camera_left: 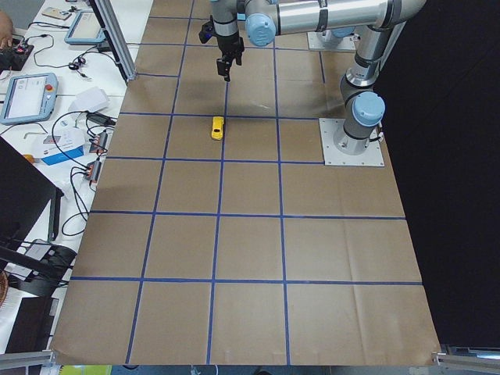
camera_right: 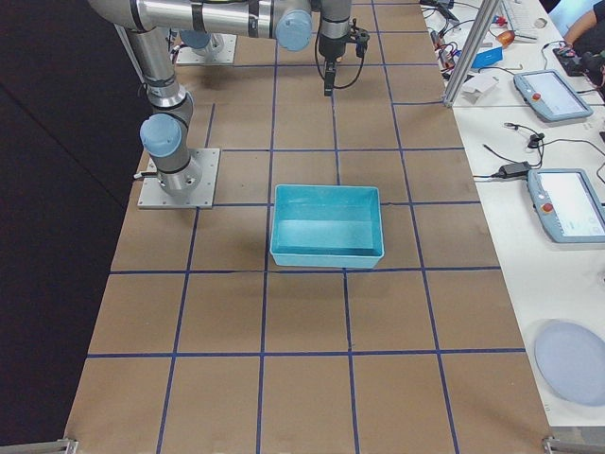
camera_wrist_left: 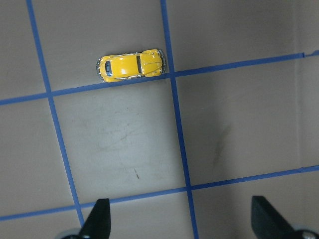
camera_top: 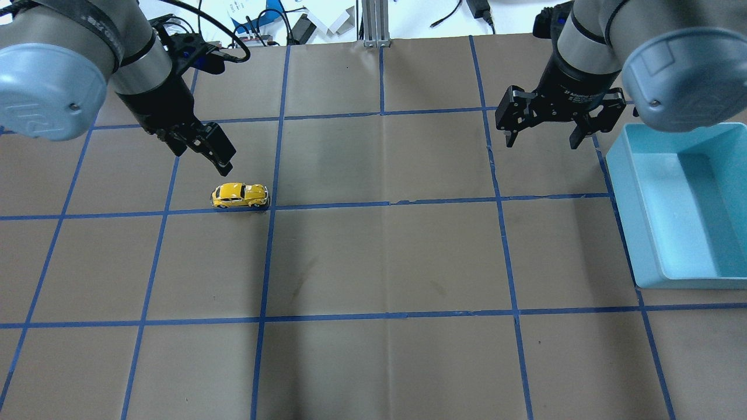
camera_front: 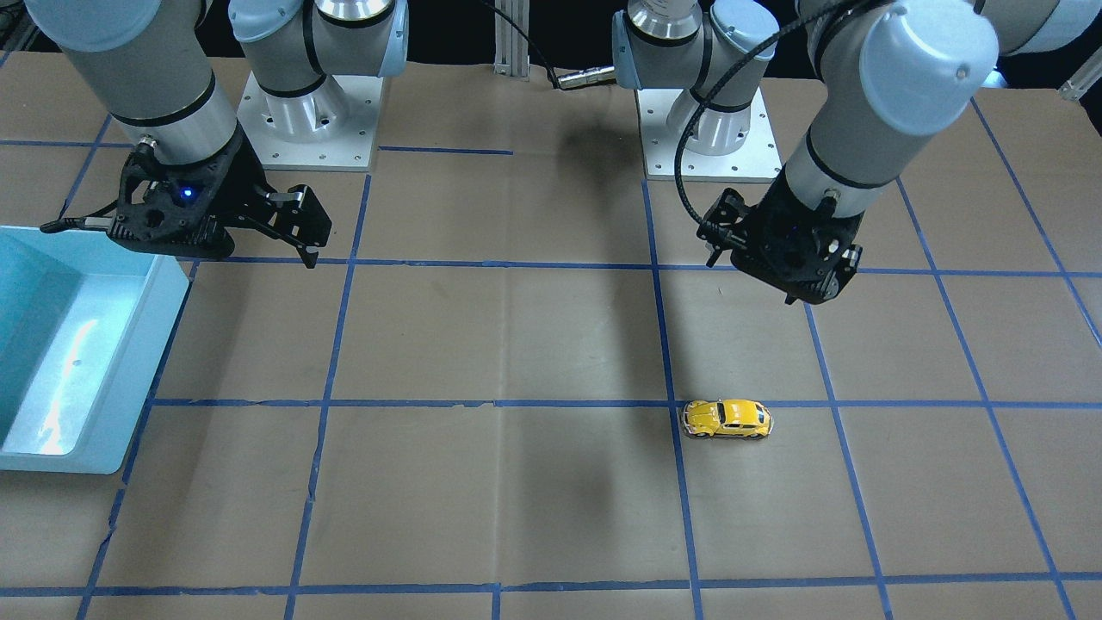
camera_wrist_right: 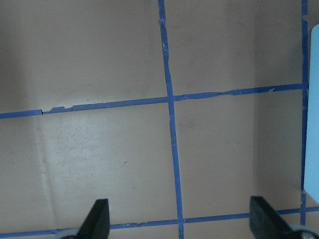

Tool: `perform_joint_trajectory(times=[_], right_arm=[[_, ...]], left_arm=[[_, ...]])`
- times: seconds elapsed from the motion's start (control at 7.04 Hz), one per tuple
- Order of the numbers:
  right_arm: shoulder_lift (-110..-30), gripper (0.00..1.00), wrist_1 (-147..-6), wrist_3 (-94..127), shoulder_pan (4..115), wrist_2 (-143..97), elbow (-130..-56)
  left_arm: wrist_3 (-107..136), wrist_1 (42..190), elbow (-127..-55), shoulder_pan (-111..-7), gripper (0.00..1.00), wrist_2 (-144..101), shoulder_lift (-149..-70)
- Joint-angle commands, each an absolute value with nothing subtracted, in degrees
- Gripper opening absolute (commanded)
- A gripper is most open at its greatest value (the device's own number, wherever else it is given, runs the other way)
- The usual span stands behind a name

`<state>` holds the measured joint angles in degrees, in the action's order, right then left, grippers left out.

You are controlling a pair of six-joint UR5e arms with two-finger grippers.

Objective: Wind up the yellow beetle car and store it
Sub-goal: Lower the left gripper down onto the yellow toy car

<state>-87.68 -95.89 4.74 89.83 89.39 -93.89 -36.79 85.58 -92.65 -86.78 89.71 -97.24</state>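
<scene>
**A:** Where is the small glossy yellow beetle toy car point(camera_top: 240, 195)?

**B:** It stands on its wheels on the brown paper-covered surface point(camera_top: 385, 262), in the robot's left half. It lies lengthwise along one of the blue tape grid lines point(camera_top: 385, 204), with one end just beside a crossing of two lines.

**A:** Is anything touching it?

**B:** No, it sits alone. The black two-finger left claw point(camera_wrist_left: 183, 221) hangs in the air near it without contact. In the left wrist view the car is at the top of the picture, ahead of the fingertips and not between them.

**A:** How does that claw stand?

**B:** Its fingers are spread wide, with only paper and tape showing in the gap.

**A:** And the other one?

**B:** The black right claw point(camera_top: 543, 137) is also spread wide and points down at the surface in the robot's right half. Its wrist view shows a tape crossing between the fingertips.

**A:** Anything else on the surface?

**B:** A light-blue rectangular plastic bin point(camera_top: 688, 282) sits on the robot's right side, well apart from the car. The right claw hangs near its far corner, and the right wrist view catches a strip of the bin's wall at its right edge.
</scene>
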Motion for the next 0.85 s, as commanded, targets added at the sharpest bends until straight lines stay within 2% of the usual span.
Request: perform_joint_trajectory(times=[0.0,0.28,0.57,0.71], right_arm=[[-87.71,1.00,-95.89,4.83,90.35,89.38,-93.87],[-87.89,1.00,-95.80,4.75,90.26,89.38,-93.96],[-87.89,1.00,-95.89,4.75,90.26,89.38,-93.96],[-87.89,1.00,-95.80,4.83,90.35,89.38,-93.96]], left_arm=[[-57.28,80.53,-92.81,-86.57,1.00,90.17,-103.24],[-70.63,73.49,-93.25,-86.31,1.00,92.18,-107.21],[-84.15,70.60,-97.27,-86.22,1.00,94.05,-108.45],[-86.20,64.66,-99.64,-86.05,1.00,93.78,-108.98]])
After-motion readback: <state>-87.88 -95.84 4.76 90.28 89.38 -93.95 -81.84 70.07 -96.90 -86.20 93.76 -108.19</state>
